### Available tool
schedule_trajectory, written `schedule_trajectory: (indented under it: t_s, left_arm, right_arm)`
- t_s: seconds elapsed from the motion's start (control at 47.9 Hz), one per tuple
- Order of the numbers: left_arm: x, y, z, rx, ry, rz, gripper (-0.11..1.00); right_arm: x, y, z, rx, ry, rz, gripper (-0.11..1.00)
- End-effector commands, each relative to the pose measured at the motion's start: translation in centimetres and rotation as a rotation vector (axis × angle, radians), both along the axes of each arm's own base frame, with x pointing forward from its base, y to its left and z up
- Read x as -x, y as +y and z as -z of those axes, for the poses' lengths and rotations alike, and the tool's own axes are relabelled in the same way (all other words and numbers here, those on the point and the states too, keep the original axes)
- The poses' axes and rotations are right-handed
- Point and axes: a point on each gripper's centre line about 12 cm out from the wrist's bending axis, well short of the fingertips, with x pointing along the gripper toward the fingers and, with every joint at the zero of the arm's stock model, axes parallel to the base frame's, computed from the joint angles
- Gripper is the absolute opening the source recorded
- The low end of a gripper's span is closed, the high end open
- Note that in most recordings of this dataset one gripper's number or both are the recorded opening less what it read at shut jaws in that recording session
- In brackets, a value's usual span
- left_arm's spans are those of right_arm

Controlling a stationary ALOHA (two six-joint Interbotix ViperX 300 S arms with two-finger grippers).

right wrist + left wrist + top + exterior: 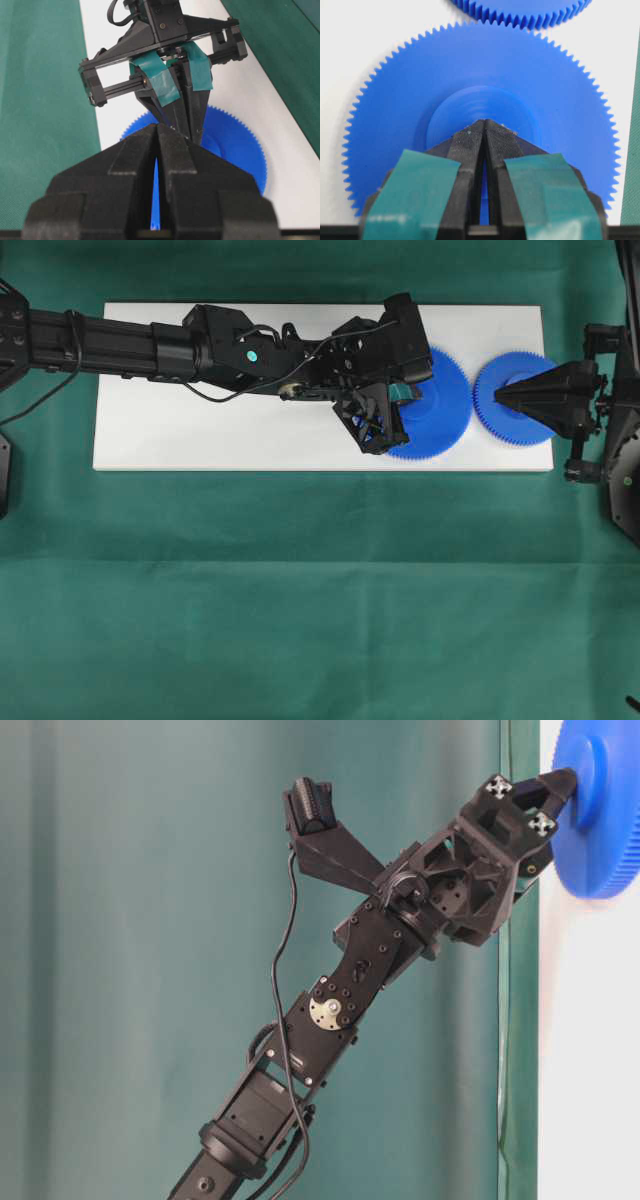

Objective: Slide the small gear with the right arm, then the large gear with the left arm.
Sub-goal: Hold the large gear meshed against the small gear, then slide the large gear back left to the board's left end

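The large gear (447,405) lies flat on the white board (200,435), right of its middle. The small gear (506,429) lies just to its right, and their teeth meet or nearly meet. My left gripper (484,121) is shut, with its taped fingertips resting on the hub of the large gear (480,60). The small gear (520,10) lies just beyond. The table-level view shows the left gripper (562,782) touching the large gear's (605,845) hub. My right gripper (497,395) is shut, pointing left over the small gear's centre. Part of the small gear is hidden under the right gripper (156,126).
The board's right edge (552,390) runs close behind the small gear. Green cloth (320,590) covers the table all round. The left arm (150,345) stretches over the board's back left. The board's front left part is bare white.
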Motion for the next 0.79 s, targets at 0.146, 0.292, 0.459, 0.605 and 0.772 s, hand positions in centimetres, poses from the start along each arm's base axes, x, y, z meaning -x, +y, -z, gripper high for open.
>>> schedule_trajectory:
  t_s: [0.146, 0.292, 0.459, 0.605, 0.772]
  left_arm:
    - [0.7, 0.0, -0.3, -0.001, 0.013, 0.001, -0.01]
    - [2.6, 0.2, 0.1, 0.007, 0.047, -0.012, -0.01]
    - [7.8, 0.1, 1.8, 0.034, 0.150, -0.037, -0.01]
    - [13.7, -0.1, 3.0, 0.068, 0.229, -0.079, -0.01]
    - [19.3, 0.1, 2.1, 0.135, 0.206, -0.203, -0.01]
  right_arm:
    - [-0.2, 0.0, -0.5, 0.003, -0.016, -0.004, 0.52]
    - [-0.2, 0.0, -0.5, 0.002, -0.017, -0.003, 0.53]
    - [-0.2, 0.0, -0.4, 0.000, -0.015, -0.003, 0.52]
    - [0.1, 0.1, 0.0, -0.002, -0.008, -0.003, 0.53]
    - [0.1, 0.1, 0.0, -0.002, -0.009, -0.003, 0.52]
